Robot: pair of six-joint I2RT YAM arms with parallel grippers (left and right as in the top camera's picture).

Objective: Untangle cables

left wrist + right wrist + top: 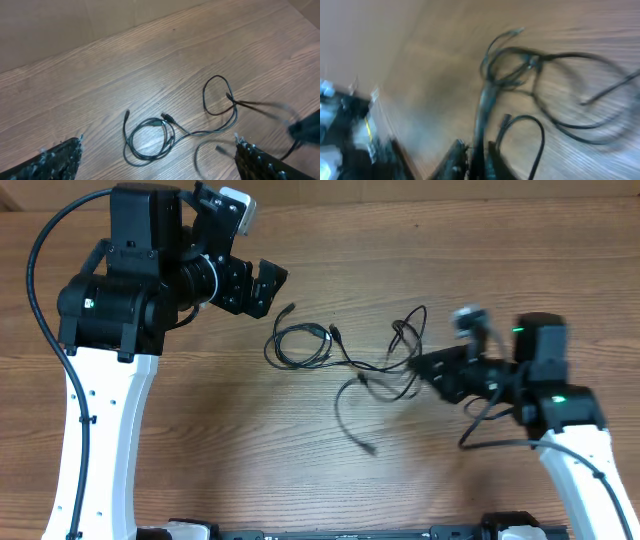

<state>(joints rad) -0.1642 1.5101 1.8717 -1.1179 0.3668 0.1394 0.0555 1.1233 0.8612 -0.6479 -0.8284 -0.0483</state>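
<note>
The thin black cables [318, 332], a loose coil joined to a knotted loop, lie across the middle of the brown wood-grain bench [250, 440], long axis left to right. The right hand [425, 368] is nearer, narrowed on a strand at the knotted end (its view is blurred). The left hand [255, 285] hangs wide open near the coil.

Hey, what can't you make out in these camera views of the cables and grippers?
- Right wrist view: motion blur throughout; whether the right gripper has closed on the cables cannot be told.
- Overhead: the right gripper is smeared, strands at its tip merge, and the crossings are too thin to tell which lies on top.
- Left wrist view: strands at the right blur out; the lower loop is cut off by the bottom edge.
</note>
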